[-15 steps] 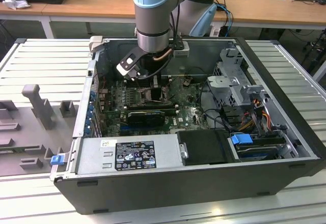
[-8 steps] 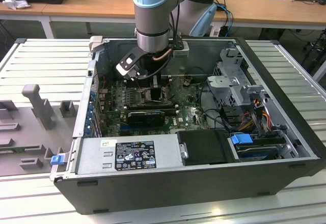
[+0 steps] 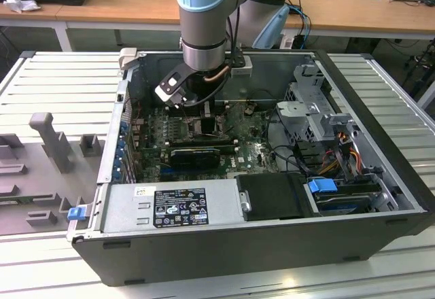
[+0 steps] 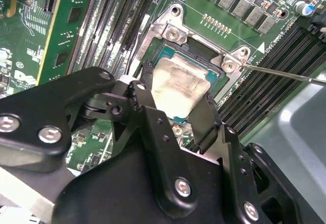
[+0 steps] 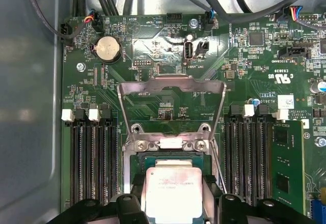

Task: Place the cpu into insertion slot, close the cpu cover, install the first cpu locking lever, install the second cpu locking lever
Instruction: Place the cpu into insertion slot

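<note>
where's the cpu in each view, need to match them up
Exterior view: hidden under the gripper, over the motherboard.
Second wrist view: the cpu sits between the black fingers, at the insertion slot.
First wrist view: the cpu sits between the fingers, next to the open cpu cover.
Shared landmark: the gripper closed around it.

Jaws pinch cpu [image 4: 179,86] on 2 sides, over insertion slot [image 4: 170,30] w/ silvery rim.
</note>
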You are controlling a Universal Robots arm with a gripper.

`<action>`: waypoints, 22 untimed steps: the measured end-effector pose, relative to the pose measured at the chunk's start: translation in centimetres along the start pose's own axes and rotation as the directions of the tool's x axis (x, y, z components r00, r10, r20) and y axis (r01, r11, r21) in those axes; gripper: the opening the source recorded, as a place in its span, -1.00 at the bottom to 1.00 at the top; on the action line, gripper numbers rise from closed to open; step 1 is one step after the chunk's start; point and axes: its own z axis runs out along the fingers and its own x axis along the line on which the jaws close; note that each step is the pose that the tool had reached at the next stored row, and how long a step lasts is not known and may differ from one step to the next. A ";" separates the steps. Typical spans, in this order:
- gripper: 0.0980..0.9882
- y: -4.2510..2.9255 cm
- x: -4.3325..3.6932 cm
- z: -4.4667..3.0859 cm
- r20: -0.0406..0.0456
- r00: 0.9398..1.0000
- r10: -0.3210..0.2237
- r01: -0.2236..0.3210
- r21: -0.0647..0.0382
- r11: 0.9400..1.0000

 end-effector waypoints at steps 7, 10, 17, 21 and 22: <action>0.15 0.01 -0.01 -0.01 -0.001 1.000 -0.006 0.006 0.001 1.000; 0.11 0.01 -0.01 -0.03 -0.001 1.000 -0.008 0.008 0.001 1.000; -0.03 -0.06 -0.13 -0.18 -0.002 1.000 -0.023 0.023 0.001 1.000; 0.00 -0.06 -0.13 -0.09 -0.002 1.000 -0.023 0.023 0.001 1.000; 0.15 -0.06 -0.11 -0.08 -0.002 1.000 -0.023 0.023 0.001 1.000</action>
